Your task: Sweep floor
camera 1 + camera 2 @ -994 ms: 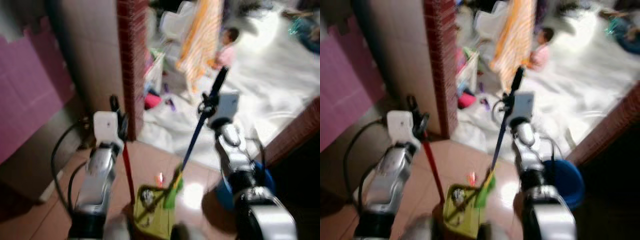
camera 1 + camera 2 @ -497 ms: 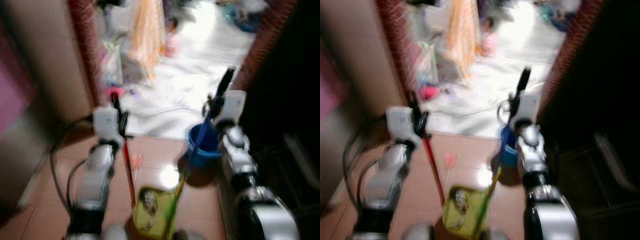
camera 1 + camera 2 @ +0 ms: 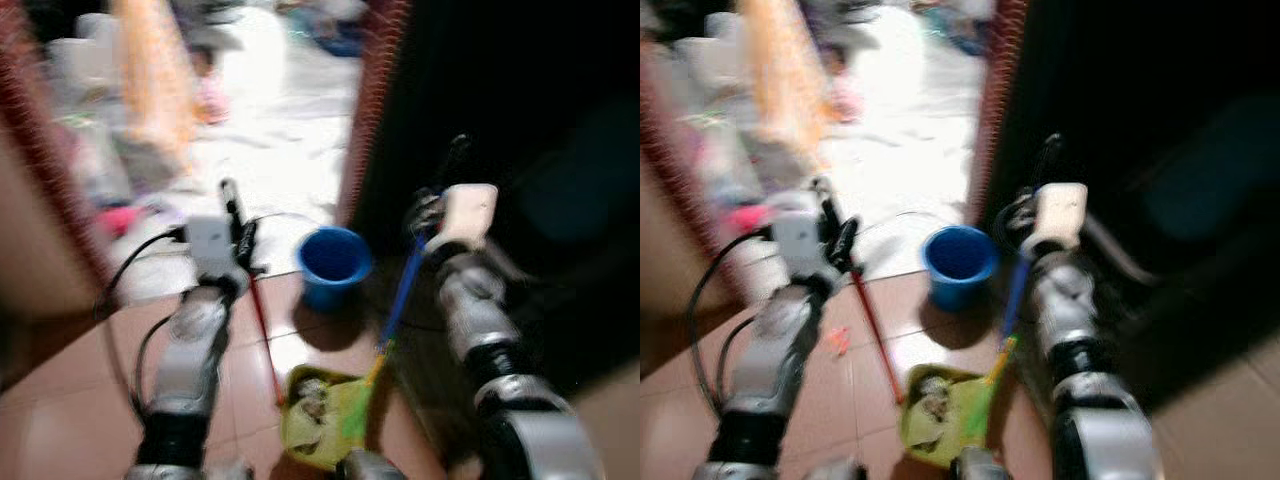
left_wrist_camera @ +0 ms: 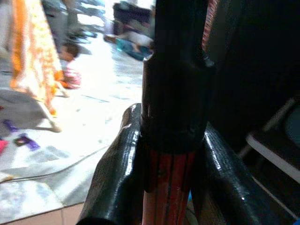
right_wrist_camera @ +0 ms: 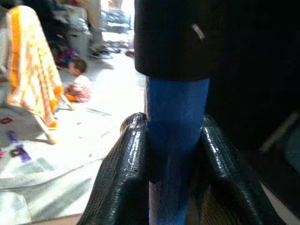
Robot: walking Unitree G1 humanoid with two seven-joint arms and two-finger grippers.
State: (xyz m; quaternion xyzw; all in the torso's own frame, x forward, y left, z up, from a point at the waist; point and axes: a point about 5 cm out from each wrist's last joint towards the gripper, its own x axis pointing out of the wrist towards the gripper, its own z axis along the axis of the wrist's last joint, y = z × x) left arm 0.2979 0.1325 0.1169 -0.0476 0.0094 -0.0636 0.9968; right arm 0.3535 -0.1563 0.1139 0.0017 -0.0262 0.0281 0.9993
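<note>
Broom (image 3: 400,290), blue-handled, slanted down and leftward to its green head at the yellow dustpan (image 3: 312,420); right gripper (image 5: 174,154) clamped its handle. Left gripper (image 4: 171,164) clamped the dustpan's red handle (image 3: 264,335).

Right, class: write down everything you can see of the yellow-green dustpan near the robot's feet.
The yellow-green plastic dustpan sits low on the reddish-brown tiled floor, between the two arms. Its open tray holds a small pale clump of debris. A thin red handle rises from it to the left gripper, whose fingers are shut on it. The green head of the blue-handled broom, held by the right gripper, meets its right edge. A blue bucket stands behind it, apart. The pictures are blurred.
</note>
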